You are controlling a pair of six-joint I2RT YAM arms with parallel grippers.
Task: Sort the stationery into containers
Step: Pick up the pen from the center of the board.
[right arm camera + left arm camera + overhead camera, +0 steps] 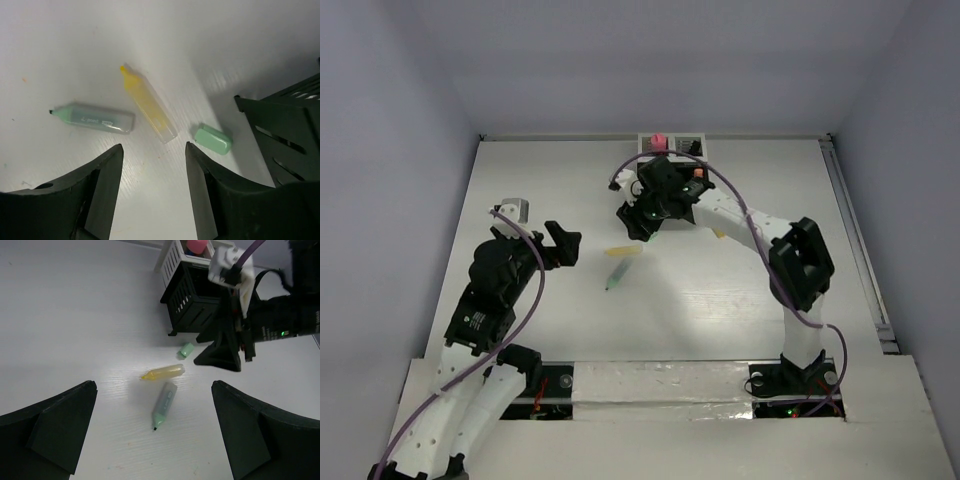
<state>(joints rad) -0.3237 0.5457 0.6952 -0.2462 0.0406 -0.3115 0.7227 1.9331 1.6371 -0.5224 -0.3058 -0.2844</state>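
Above yellow marker (pixel 146 107), right gripper (pixel 153 148) half-open, empty

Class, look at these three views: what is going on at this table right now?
Two robot arms are sorting stationery into a mesh organizer. The right gripper hangs open and empty close to a yellow highlighter, a green highlighter and a loose green cap, all lying on the table beside the organizer. The left gripper is open too, holding nothing. A pink tube already stands in the organizer.
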